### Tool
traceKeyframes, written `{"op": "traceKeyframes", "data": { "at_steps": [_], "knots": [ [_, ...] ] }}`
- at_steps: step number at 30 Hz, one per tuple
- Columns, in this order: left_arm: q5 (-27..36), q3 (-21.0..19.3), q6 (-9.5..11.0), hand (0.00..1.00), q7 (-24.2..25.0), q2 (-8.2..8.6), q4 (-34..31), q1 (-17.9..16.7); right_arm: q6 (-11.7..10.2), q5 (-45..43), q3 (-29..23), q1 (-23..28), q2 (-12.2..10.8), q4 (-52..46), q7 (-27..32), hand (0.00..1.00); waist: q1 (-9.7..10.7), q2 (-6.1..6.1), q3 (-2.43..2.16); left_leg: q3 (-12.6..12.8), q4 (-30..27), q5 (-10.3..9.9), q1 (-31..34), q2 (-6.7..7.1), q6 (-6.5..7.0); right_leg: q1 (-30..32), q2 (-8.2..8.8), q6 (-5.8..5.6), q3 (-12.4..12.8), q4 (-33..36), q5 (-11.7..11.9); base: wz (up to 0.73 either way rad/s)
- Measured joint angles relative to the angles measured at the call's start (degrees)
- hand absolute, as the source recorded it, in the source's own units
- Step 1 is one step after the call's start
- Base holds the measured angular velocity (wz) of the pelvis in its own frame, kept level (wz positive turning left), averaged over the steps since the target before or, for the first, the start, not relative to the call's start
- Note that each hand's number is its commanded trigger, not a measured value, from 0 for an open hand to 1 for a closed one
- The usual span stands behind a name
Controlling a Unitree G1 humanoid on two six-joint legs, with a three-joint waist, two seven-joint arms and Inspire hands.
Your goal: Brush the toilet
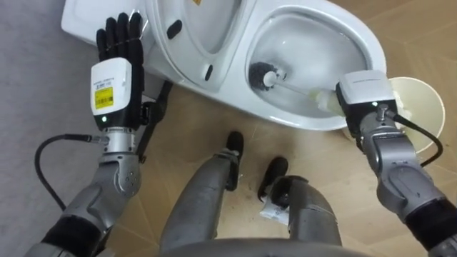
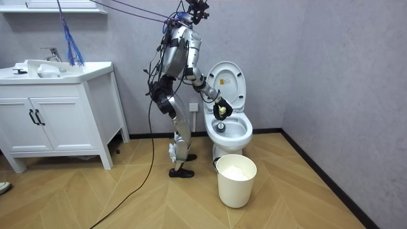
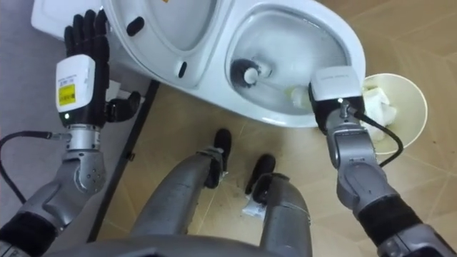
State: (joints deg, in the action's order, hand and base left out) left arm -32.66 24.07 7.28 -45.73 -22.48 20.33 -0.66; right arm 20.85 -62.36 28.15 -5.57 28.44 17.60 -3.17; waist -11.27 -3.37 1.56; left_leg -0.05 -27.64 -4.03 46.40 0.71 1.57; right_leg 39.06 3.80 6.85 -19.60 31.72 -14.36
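Now, right hand: apparently curled round toilet brush handle
Brush head: beyond that hand, inside toilet bowl
Left hand: fingers straight, empty

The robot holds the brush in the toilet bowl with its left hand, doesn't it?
No, its right hand holds the brush in the toilet bowl. The left hand is raised beside the lid, open and empty. The left eye view shows it.

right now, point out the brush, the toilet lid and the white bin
brush (image 1: pixel 265 73): left eye view, on its dark bristle head
toilet lid (image 2: pixel 230 76): room view, on the raised lid's inner face
white bin (image 2: pixel 236 187): room view, on its outer wall
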Motion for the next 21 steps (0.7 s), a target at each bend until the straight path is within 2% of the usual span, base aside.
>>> {"op": "traceKeyframes", "data": {
  "at_steps": [2,4,5,7,10,11,12,14,17,18,21],
  "knots": [
    [1.5,0.6,0.7,0.00,-0.3,-0.01,0.3,0.5,-0.5,1.9,0.2,-3.1,0.1,5.3,0.8,1.00,-0.1,-0.03,0.11,-0.1,-0.2,0.0,0.0,0.01,0.09,0.0,0.11,0.04,-0.1,0.2,-0.2,0.05],
    [1.9,0.9,1.9,0.00,-0.4,-0.52,0.7,1.2,-2.9,9.2,2.5,-9.1,1.1,14.4,3.1,1.00,-0.5,0.30,0.83,0.1,-0.1,0.0,0.1,0.02,0.10,0.3,0.41,0.15,0.0,0.8,-0.5,0.00],
    [1.9,0.9,2.2,0.00,-0.4,-0.73,0.6,1.3,-3.8,11.3,3.1,-10.6,1.2,17.1,4.0,1.00,-0.6,0.57,1.00,0.3,-0.1,0.0,0.1,0.09,0.09,0.6,0.65,0.18,0.1,1.4,-0.7,0.06],
    [3.2,2.3,3.1,0.00,-0.8,-1.72,0.4,2.7,-7.1,22.7,4.0,-16.3,1.6,27.4,7.4,1.00,-0.8,1.27,1.49,0.6,-0.8,0.1,1.0,0.52,0.11,1.9,1.47,0.26,-0.1,3.2,-1.5,0.14],
    [2.8,2.9,3.0,0.00,-1.9,-2.26,-0.4,3.9,-10.4,35.9,3.4,-20.7,0.9,35.9,10.0,1.00,-0.8,2.37,2.18,0.6,-1.6,0.2,2.4,1.14,0.07,3.7,2.34,0.42,-0.1,5.4,-2.6,0.18],
    [2.4,2.8,3.0,0.00,-2.3,-2.28,-0.5,3.9,-10.9,37.6,2.5,-21.2,1.0,36.3,10.4,1.00,-0.9,2.55,2.28,0.7,-1.7,0.2,2.7,1.21,0.06,4.2,2.48,0.48,0.0,5.7,-2.7,0.04],
    [1.0,2.1,2.5,0.00,-2.8,-2.24,-0.8,3.7,-12.4,39.0,0.9,-22.5,1.1,37.9,10.6,1.00,-0.6,3.04,2.58,0.7,-1.7,0.5,3.2,1.86,0.09,5.0,3.19,0.55,0.0,6.8,-3.1,0.10],
    [-0.8,1.3,2.0,0.00,-2.7,-2.26,-1.0,3.5,-13.6,39.7,-0.7,-23.9,1.2,40.4,10.7,1.00,0.0,3.56,2.86,0.7,-1.8,0.7,3.1,2.30,0.24,5.4,4.01,0.41,0.0,8.0,-3.7,0.16],
    [-1.7,0.9,0.9,0.00,-2.7,-1.76,-1.2,3.5,-14.8,38.2,-1.1,-24.2,1.2,40.7,13.0,1.00,0.4,4.23,2.84,0.7,-1.9,0.7,2.9,2.79,0.34,5.3,4.40,0.33,0.0,8.5,-4.1,0.03],
    [-2.0,0.9,0.5,0.00,-2.6,-1.63,-1.0,3.6,-15.1,36.7,-1.2,-24.3,1.2,40.7,13.7,1.00,0.6,4.37,2.88,0.7,-2.0,0.8,2.8,2.97,0.49,5.4,4.94,0.29,0.0,9.2,-4.3,0.04],
    [-3.1,0.9,-0.2,0.00,-2.2,-1.46,-0.2,4.2,-14.9,28.0,-1.3,-24.2,0.5,39.9,15.2,1.00,0.8,4.38,2.85,1.0,-2.2,0.9,2.5,2.95,0.60,5.2,5.05,0.12,0.2,9.3,-4.4,-0.05]
  ]
}}
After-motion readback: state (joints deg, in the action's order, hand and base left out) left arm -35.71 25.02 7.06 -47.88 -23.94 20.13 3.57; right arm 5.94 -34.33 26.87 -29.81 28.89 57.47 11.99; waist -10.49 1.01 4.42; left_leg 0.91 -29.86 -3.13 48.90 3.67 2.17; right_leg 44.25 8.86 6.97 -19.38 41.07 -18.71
